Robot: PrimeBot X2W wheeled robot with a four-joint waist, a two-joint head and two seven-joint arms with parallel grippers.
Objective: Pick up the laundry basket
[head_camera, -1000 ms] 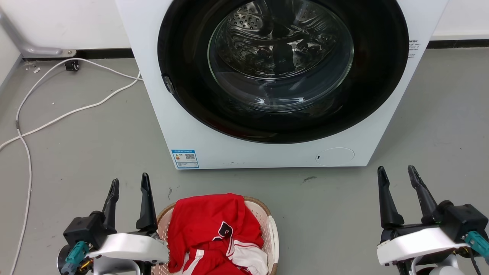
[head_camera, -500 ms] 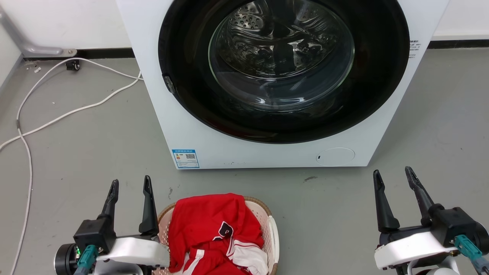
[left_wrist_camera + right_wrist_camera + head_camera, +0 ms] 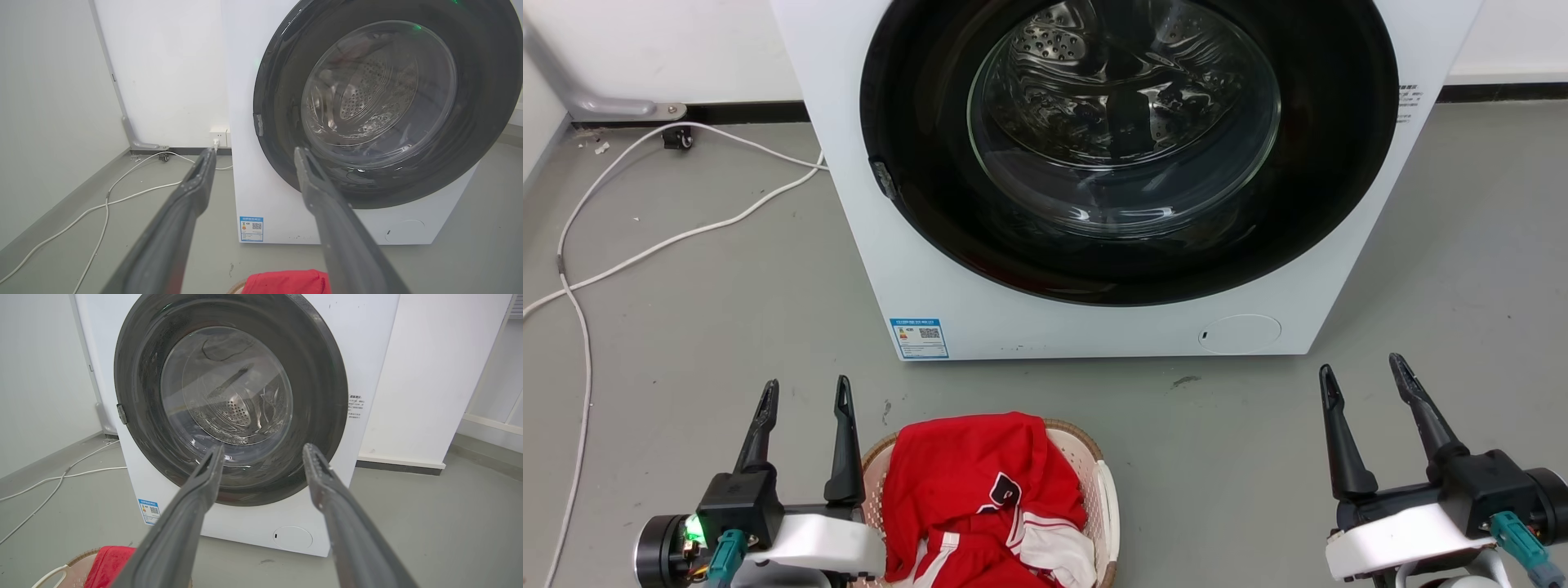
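Laundry basket [image 3: 1086, 467]: floor, just before washer [image 3: 849, 204], red garment [image 3: 964, 482] inside. Left gripper [image 3: 806, 382], right gripper [image 3: 1362, 364]: before washer's corners, jaws spread, empty. Recommended: lower both to the white side handles [image 3: 1107, 498], grip evenly.

A white washer [image 3: 907, 269] with a round glass door [image 3: 1123, 122] stands on grey floor [image 3: 686, 327], white cables [image 3: 742, 216] lying alongside.
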